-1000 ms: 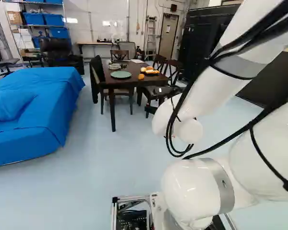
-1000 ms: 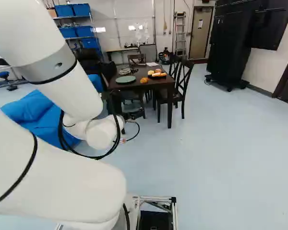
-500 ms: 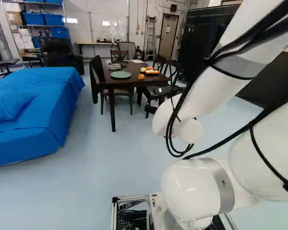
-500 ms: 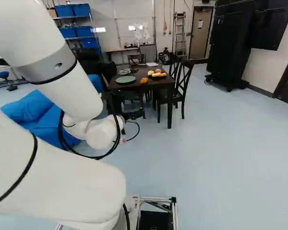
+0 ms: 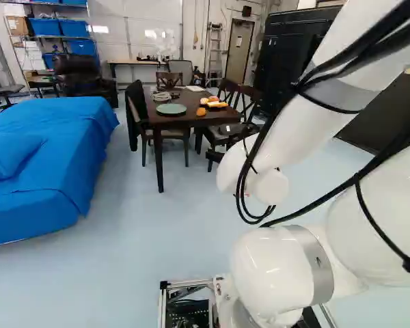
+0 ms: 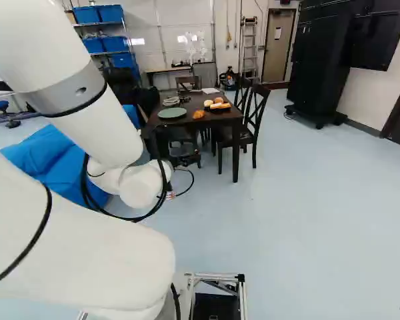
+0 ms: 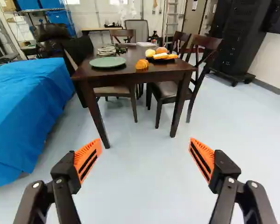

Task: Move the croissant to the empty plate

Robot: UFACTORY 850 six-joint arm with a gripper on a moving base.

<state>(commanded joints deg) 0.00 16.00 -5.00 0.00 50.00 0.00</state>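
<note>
- Gripper (image 7: pixel 145 151): open, two fingers spread wide, nothing held between them. Orange pads (image 7: pixel 87 161) are ribbed and wedge-shaped, with dark slots; finger linkages are matt black.
- Croissant (image 7: pixel 142 64): on the table (image 7: pixel 126 71), close to its front edge, between the plate (image 7: pixel 107 62) and the dark tray (image 7: pixel 161 60); apart from the plate. Well ahead of the gripper.
- Step in hand, as judged: approach to the table. Pick-up not begun; transfer outstanding.
- Next move, as judged: base to drive nearer, arm to bring the open fingers over the croissant, then lower to straddle it. Chair (image 7: pixel 168 88) beside the table may restrict access; front table edge is a collision risk.
- Croissant condition: golden brown, curved, ridged surface. Likely soft and flaky; light closing force advised.
- Plate: round, shallow, muted green, smooth in appearance; nothing seen on it.
- Table: dark brown, wood-like, square-edged, straight legs. Tray carries rounded and elongated yellow, orange and pale items.
- Surroundings: floor (image 7: pixel 144 186) pale blue and smooth; blue cover (image 7: pixel 32 102) is cloth, softly creased. Arm (image 6: pixel 87 253) has smooth white rounded casings.
</note>
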